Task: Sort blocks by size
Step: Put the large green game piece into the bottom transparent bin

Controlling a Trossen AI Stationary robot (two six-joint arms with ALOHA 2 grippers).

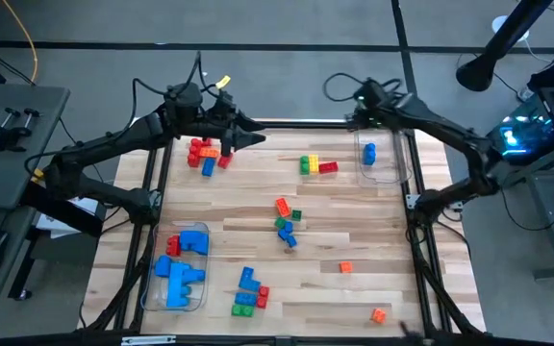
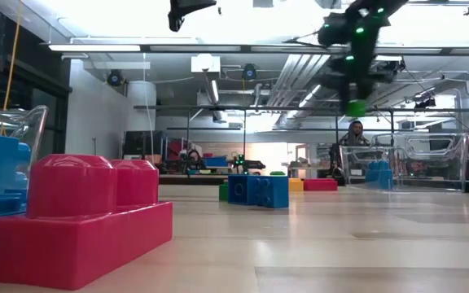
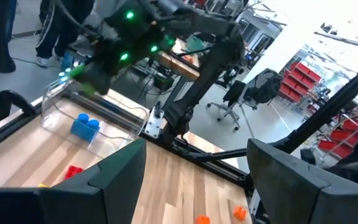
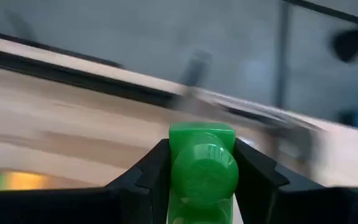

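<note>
Visible in the wrist and low views: green block (image 4: pixel 202 168) between right gripper (image 4: pixel 202 177) fingers.

Far right tub (image 1: pixel 381 165): at the table's (image 1: pixel 354 279) far right edge, one block (image 1: pixel 368 153) inside.
Near left tub (image 1: pixel 174 273): near-left corner, several big blocks (image 1: pixel 180 272) inside.
Right gripper (image 1: pixel 365 108): above the far right tub, a small block (image 4: pixel 202 163) between its fingers.
Left gripper (image 1: pixel 254 136): over the far left, beside a block cluster (image 1: pixel 205 154).
Loose blocks (image 1: pixel 287 223): mid-table.

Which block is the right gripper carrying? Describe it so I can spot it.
Look to the clear tub at the table's far right corner. The right gripper above it is clamped on a small green block, unlike the lone blue block lying inside the tub.
</note>
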